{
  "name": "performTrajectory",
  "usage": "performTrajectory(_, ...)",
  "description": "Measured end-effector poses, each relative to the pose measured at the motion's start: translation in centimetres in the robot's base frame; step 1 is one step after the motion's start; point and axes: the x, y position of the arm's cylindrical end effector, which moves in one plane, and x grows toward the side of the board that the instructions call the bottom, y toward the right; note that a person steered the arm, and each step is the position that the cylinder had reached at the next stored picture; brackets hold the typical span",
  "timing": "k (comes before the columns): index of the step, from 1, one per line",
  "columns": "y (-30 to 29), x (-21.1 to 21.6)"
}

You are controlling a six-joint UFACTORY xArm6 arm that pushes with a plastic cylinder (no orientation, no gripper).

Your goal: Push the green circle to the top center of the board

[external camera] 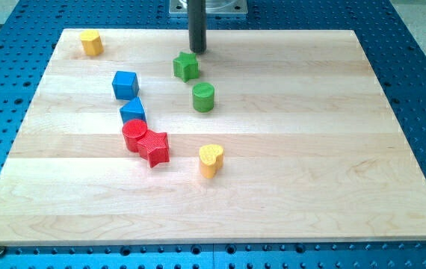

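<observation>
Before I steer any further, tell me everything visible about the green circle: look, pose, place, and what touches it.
The green circle is a short solid cylinder, matte green and plastic-looking, standing upright on its flat end on the wooden board. It sits slightly above the board's middle, a little to the view's left of centre. Nothing touches it: the green star lies just above it to the view's left, with a small gap. My tip rests near the top edge, beyond the star, clear of the circle.

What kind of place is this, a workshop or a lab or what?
Most likely a robotics lab bench. A wooden board lies on a blue perforated metal table, small coloured blocks like the green circle sit on it, and my tip stands near the board's top centre.
</observation>
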Motion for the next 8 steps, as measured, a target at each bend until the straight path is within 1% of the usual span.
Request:
performTrajectory(1,-0.8,4.3)
performTrajectory(2,-5.6,10.8)
performTrajectory(3,-8.2,16.4)
performTrajectory(4,-1.4,17.3)
performTrajectory(5,4.6,16.3)
performTrajectory(6,3.0,12.3)
performTrajectory(7,1.1,10.9)
performTrajectory(8,-0.6,14.0)
